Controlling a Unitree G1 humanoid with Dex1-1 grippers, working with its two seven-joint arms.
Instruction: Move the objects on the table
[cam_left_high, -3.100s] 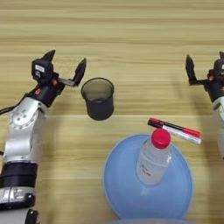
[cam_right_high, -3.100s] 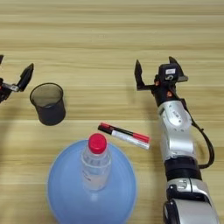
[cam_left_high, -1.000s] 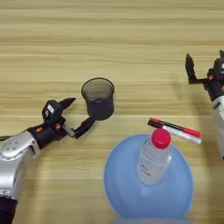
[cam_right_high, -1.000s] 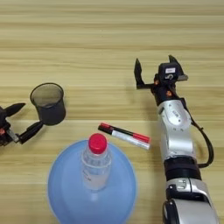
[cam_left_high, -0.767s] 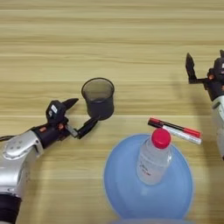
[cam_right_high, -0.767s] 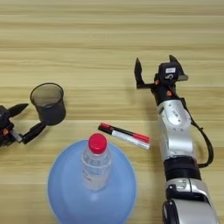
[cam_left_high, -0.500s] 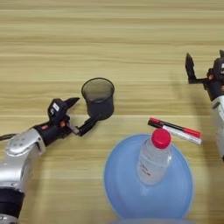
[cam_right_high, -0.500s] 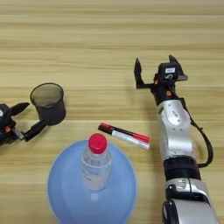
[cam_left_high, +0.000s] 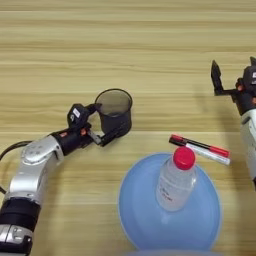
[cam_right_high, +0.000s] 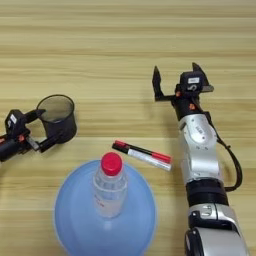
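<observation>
1. Cup (cam_left_high: 115, 114): dark, translucent, upright on the counter (cam_left_high: 125, 45), left of centre. This is the item in hand; your step, as I judge it, is to grip it.
2. Left hand (cam_left_high: 103, 123): reaching in from 8 o'clock of the cup, fingers spread wide. One finger lies by the rim on the near-left side; the other runs under the cup's lower wall at about 5 o'clock. The cup sits between them, but I cannot tell whether either finger touches it.
3. Right hand (cam_right_high: 176, 80): parked at the far right of the counter, fingers spread, holding nothing. Leave it where it is.
4. Bottle (cam_left_high: 175, 179): clear, red cap, standing upright on the blue plate (cam_left_high: 140, 220), at 4 o'clock from the cup and well apart from it.
5. Two markers: one white with a black cap, one black and red, side by side, lying flat on the counter just beyond the plate's far-right rim, touching nothing else.
6. Advice for the grip:
   - Push the hand a little further toward 2 o'clock so both fingers flank the wall's middle, not the rim.
   - Press the fingers together slowly; a light cup may skid or tip if one finger lands first.
   - Lift straight up before carrying it anywhere, and keep clear of the plate at 4 o'clock.
</observation>
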